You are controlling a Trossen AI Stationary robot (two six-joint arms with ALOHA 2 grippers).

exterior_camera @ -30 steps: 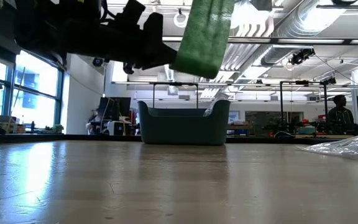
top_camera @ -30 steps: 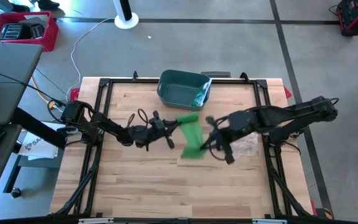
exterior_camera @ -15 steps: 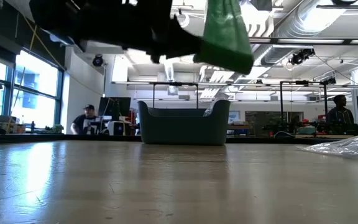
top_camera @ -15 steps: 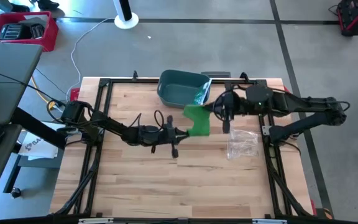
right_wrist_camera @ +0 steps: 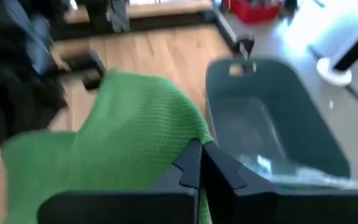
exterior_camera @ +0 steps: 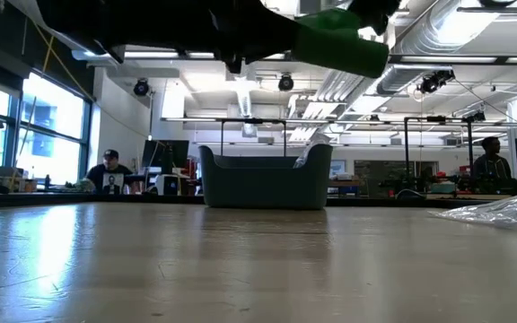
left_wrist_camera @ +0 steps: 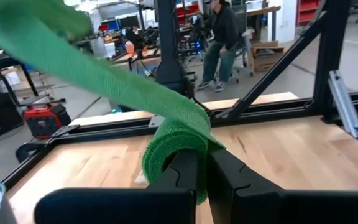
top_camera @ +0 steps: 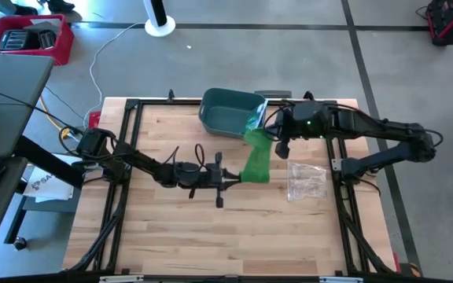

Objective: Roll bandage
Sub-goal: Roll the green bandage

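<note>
A green bandage (top_camera: 255, 157) stretches in the air between my two grippers, above the table's middle. My left gripper (top_camera: 237, 178) is shut on its rolled end (left_wrist_camera: 176, 146). My right gripper (top_camera: 267, 135) is shut on its other end (right_wrist_camera: 148, 134), close to the teal bin (top_camera: 230, 112). In the low view the bandage (exterior_camera: 339, 40) shows high above the table top. My left gripper pinches the bandage's rolled-up end (left_wrist_camera: 180, 163) between its two fingers, coming level from the table's left. The roll is lifted clear of the table, and the strip runs from it up toward the other gripper. My right gripper pinches the bandage's flat free end (right_wrist_camera: 188, 144) between its two fingers, coming from the table's right. The strip is clear of the table and slopes away toward the left gripper.
The teal bin (right_wrist_camera: 272, 118) stands at the table's far middle, with a clear wrapper in it. A crumpled clear plastic bag (top_camera: 307, 181) lies on the table at the right. A black frame (top_camera: 132, 106) rims the table. People show in the room behind (exterior_camera: 110, 170).
My right gripper has gone from the table's middle toward the far edge, up to the teal bin, carrying the bandage's free end. My left gripper has gone toward the table's right with the rolled end. The strip now runs slanting between them.
</note>
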